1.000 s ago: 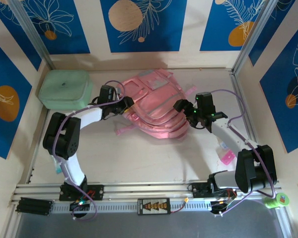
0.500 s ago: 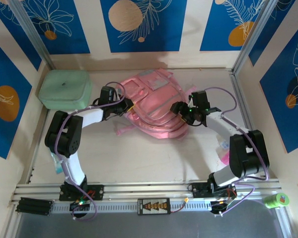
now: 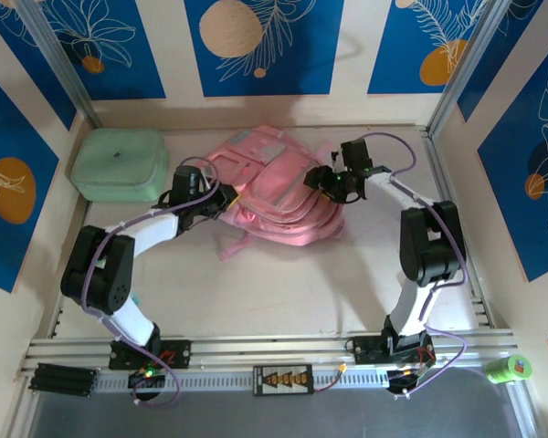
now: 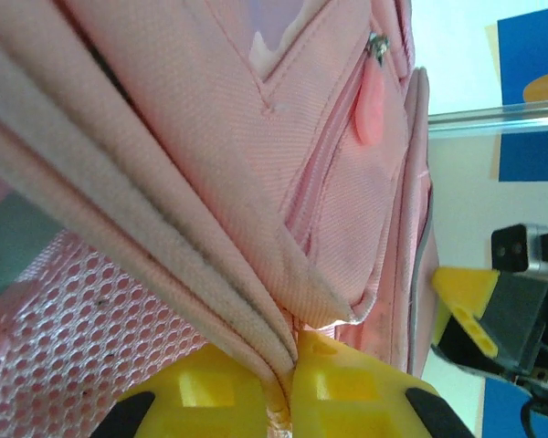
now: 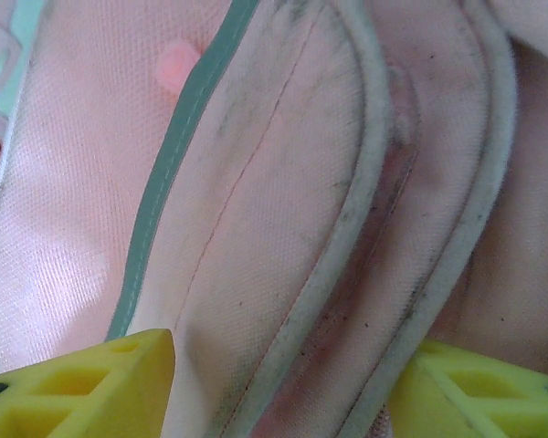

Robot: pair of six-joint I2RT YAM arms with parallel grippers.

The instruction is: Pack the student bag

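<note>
The student bag (image 3: 276,203), a soft pink backpack, lies flat at the middle back of the table. My left gripper (image 3: 226,199) is at its left edge. In the left wrist view this gripper (image 4: 290,351) is shut on a folded seam of the bag (image 4: 256,137), beside pink mesh. My right gripper (image 3: 321,181) is on the bag's right upper side. In the right wrist view this gripper (image 5: 283,365) is open, its yellow fingers (image 5: 91,383) astride a fold of the bag (image 5: 256,182) with grey piping, and the pink fabric fills the gap.
A mint green case (image 3: 119,162) stands at the back left, close to my left arm. A loose pink strap (image 3: 233,246) trails toward the front. A green tape roll (image 3: 510,369) sits off the table's front right corner. Walls close in on three sides.
The left gripper has shut on the bag's seam and the bag has shifted left and back. The right arm has stretched toward the back and its jaws have narrowed around the fold.
</note>
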